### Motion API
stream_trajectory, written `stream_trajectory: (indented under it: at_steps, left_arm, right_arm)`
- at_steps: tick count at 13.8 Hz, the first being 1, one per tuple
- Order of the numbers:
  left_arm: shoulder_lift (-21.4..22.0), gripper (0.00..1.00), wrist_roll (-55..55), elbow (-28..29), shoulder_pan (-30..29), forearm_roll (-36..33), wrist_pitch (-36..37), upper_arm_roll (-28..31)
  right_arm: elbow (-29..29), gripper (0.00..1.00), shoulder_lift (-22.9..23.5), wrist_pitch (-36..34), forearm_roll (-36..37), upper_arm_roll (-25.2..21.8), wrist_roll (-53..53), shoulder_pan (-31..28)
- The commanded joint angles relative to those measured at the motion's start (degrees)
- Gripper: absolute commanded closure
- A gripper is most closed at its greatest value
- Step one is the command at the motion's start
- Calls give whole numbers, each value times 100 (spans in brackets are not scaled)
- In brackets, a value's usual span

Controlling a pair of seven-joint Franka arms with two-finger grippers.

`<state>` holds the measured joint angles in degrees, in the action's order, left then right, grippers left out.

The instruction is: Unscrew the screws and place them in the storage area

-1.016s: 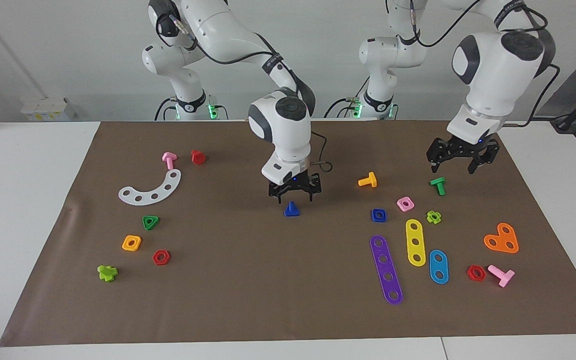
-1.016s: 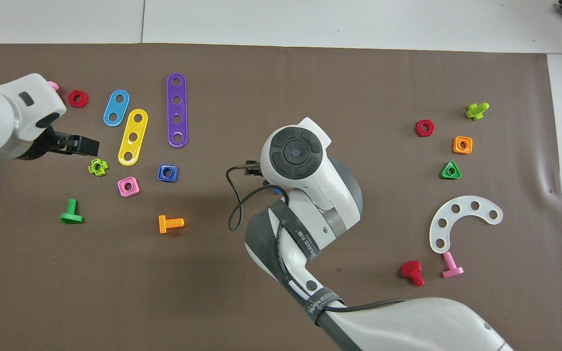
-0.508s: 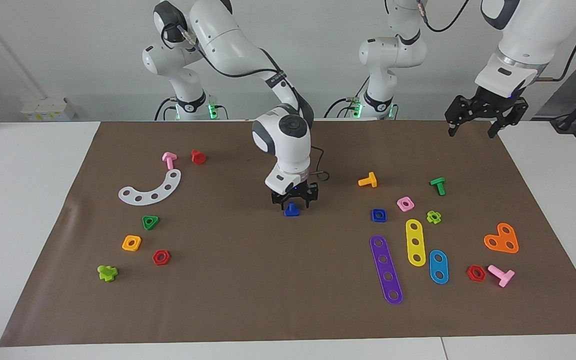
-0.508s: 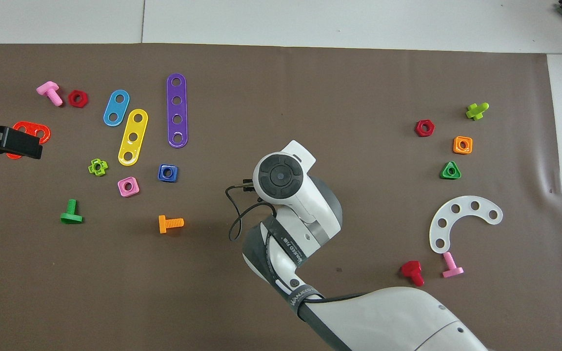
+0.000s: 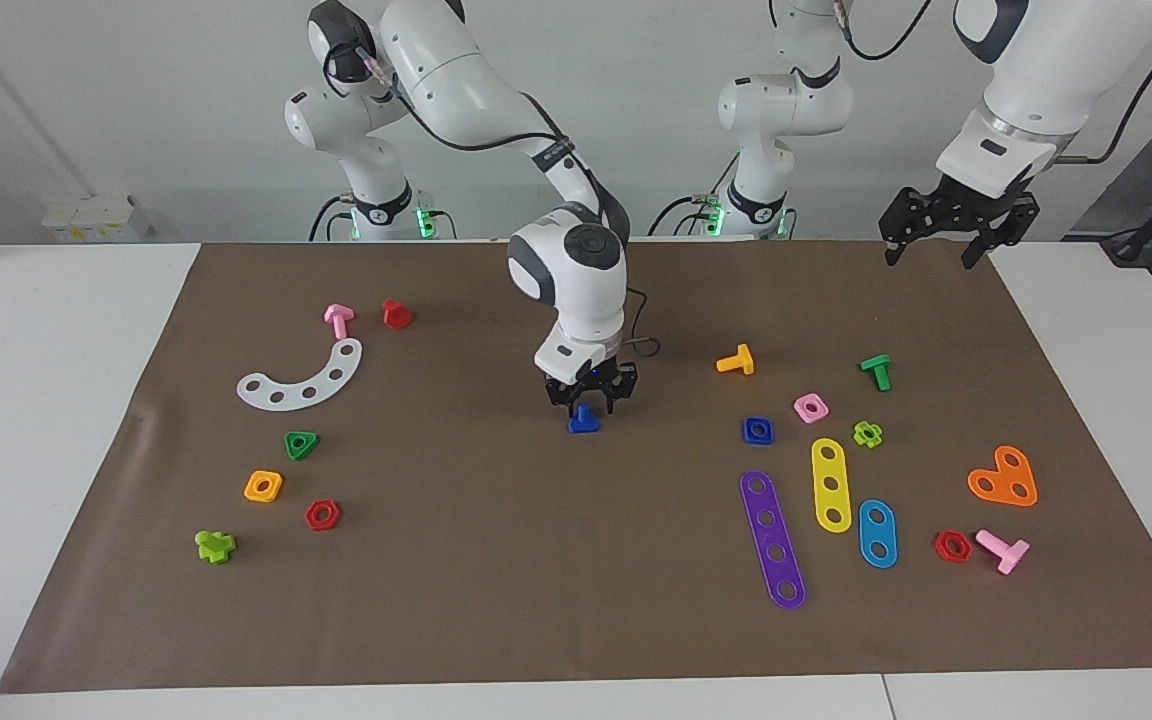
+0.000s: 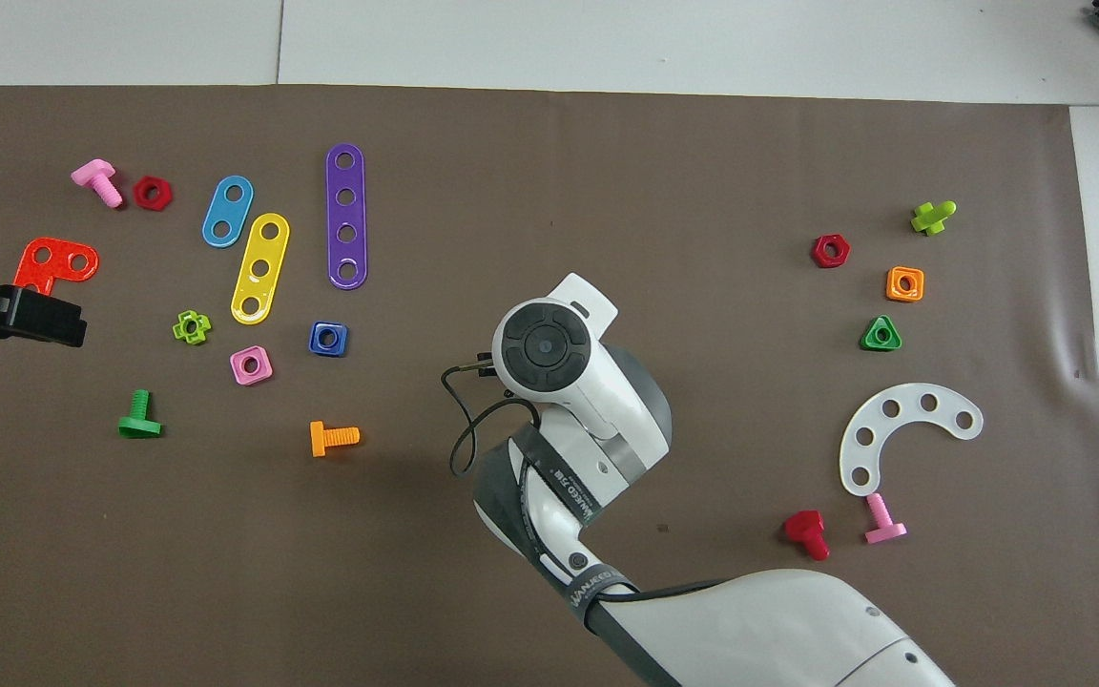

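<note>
The small blue plastic toy bolt [image 5: 584, 421] stood on its flat triangular head near the middle of the brown-papered desk [image 5: 496, 600], stem pointing straight up, so its long axis was vertical. The right gripper [image 5: 591, 398] hung directly above it, jaws pointing down and set either side of the stem; the bolt lay just below and between the fingertips. The jaws looked partly drawn in around the stem, but whether they already pinched it could not be told; in the overhead view the right arm's wrist hid both. The matching blue square nut [image 5: 758, 430] lay apart from the bolt, toward the left arm's end of the desk. The left gripper [image 5: 946, 235] waited high over that end, jaws spread, well away from the bolt. Judgement: the right arm was nearer; a straight top-down pinch on the stem suited.
</note>
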<state>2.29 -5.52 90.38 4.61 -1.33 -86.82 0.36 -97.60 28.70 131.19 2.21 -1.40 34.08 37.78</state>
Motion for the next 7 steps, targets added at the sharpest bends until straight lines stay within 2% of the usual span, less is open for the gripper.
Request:
stream_trajectory:
  at_steps: [1, 7]
  left_arm:
    - [175, 0, -20, 225, -48, 98, 68, -45]
    - [175, 0, -28, 216, -109, 98, 33, -28]
  right_arm:
    - [-145, 48, -137, 20, 78, 25, -95, -52]
    - [-330, 49, -163, 257, 87, 25, -112, -60]
